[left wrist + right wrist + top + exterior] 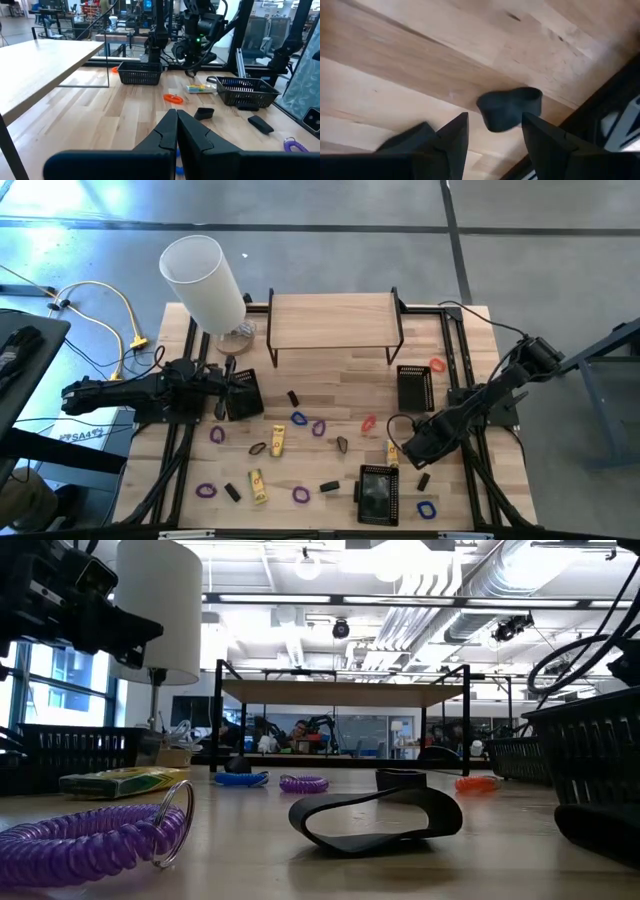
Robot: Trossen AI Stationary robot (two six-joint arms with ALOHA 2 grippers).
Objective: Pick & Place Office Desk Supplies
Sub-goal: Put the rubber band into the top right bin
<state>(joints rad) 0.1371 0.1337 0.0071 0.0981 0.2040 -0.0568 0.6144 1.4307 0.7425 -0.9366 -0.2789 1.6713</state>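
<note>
One black band loop [510, 107], long axis crosswise between right tool [492, 132] fingers

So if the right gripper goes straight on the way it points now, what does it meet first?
Most likely the black band loop: it lies on the wooden table just ahead of the open right gripper, in line with the gap between its fingers. How far ahead is unclear.

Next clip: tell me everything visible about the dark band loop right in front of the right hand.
The dark band loop is a flat strip, rubbery by its look, bent into a pinched, uneven ring. It stands on its edge on the pale wooden table, with the hollow of the ring showing. It lies just ahead of the right hand, whose two dark fingers stand apart on either side of it. Nothing grips it; whether a finger brushes it cannot be told.
</note>
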